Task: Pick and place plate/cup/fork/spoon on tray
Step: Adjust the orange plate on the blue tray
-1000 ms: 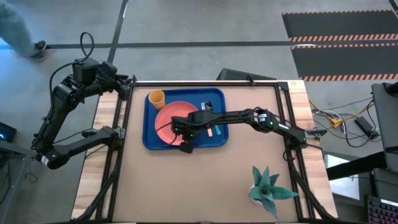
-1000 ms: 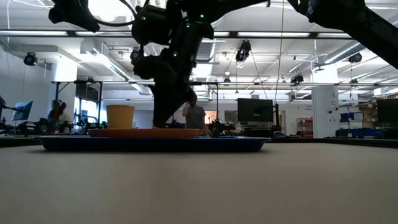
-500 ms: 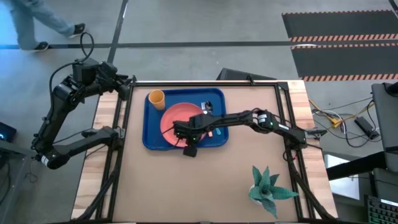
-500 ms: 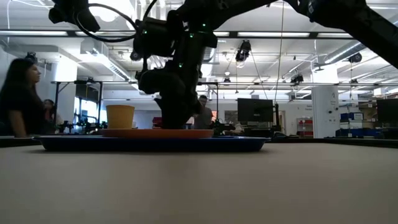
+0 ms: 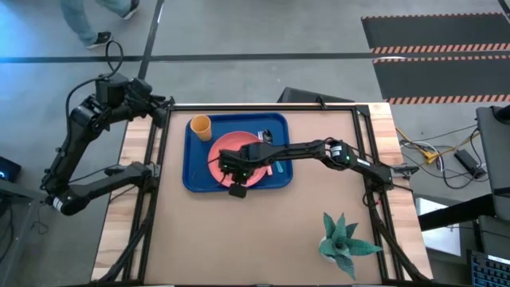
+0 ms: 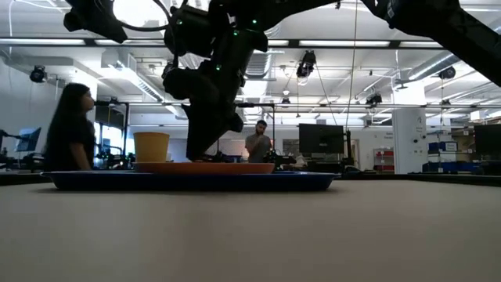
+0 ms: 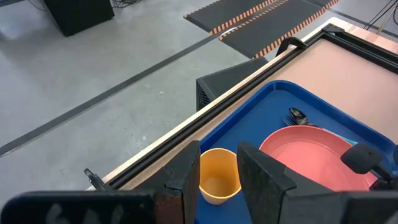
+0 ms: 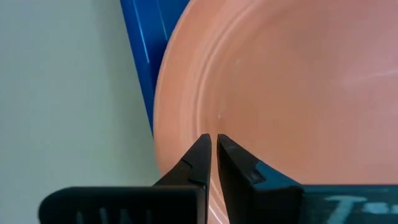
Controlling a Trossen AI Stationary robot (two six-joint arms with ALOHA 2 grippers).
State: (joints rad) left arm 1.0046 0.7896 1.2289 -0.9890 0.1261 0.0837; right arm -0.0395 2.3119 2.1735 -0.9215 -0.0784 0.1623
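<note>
The salmon-pink plate (image 5: 231, 151) lies flat in the blue tray (image 5: 194, 171), and also shows in the low view (image 6: 235, 166). The yellow-orange cup (image 5: 200, 126) stands upright in the tray's far left corner. My right gripper (image 8: 213, 142) is shut, its tips on the plate's near part, just inside the rim. A shiny utensil head (image 5: 266, 136) lies at the tray's far right, and a teal handle (image 5: 280, 168) shows beside the arm. The fork lies beside the utensil head. My left gripper (image 7: 217, 180) is open and empty, raised beyond the table's far left corner. My right gripper comes down on the plate from above, its shut fingertips (image 8: 202, 149) set on the plate's surface just inside the near rim. The plate stays flat on the tray. In the low view the fingers reach the plate's top (image 6: 197, 159).
A green potted plant (image 5: 343, 243) stands at the table's near right. Bare wooden table (image 5: 239, 239) lies near of the tray. A person walks on the floor beyond the far left (image 5: 92, 16); others show in the room (image 6: 70, 129).
The plate has slid a little along the tray toward the table's right edge, staying flat. My right gripper is about where it was, fingers staying shut. A person has walked past behind the table.
</note>
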